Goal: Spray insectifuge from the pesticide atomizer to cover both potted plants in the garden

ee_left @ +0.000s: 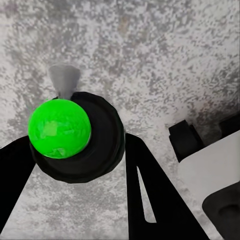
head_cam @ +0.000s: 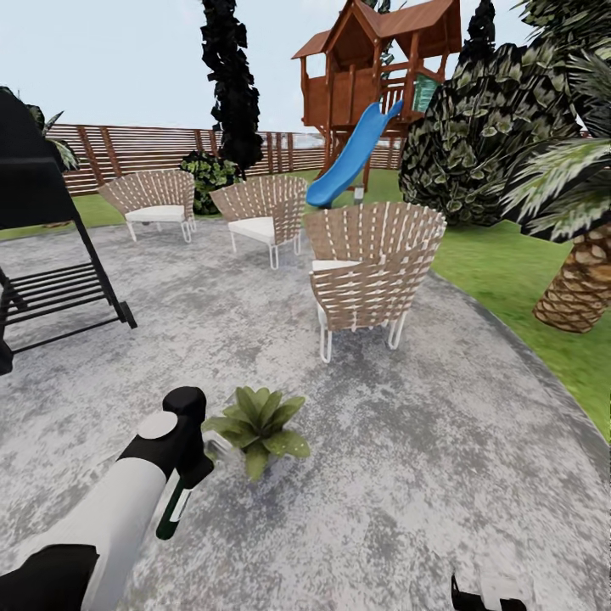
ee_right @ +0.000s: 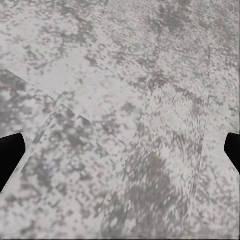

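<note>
While the left gripper [ee_left: 75, 165] clasps the pesticide atomizer [head_cam: 176, 507], the dark green bottle sits between its two black fingers [ee_left: 150, 190], its grey nozzle pointing past the fingertips at the grey stone patio [head_cam: 407, 441]. Just beyond the fingers sits one potted plant [head_cam: 259, 427]. Farther off stands a woven chair [head_cam: 373, 271]. The right gripper [ee_right: 120, 150] hangs spread wide, holding nothing.

No legible text or labels
</note>
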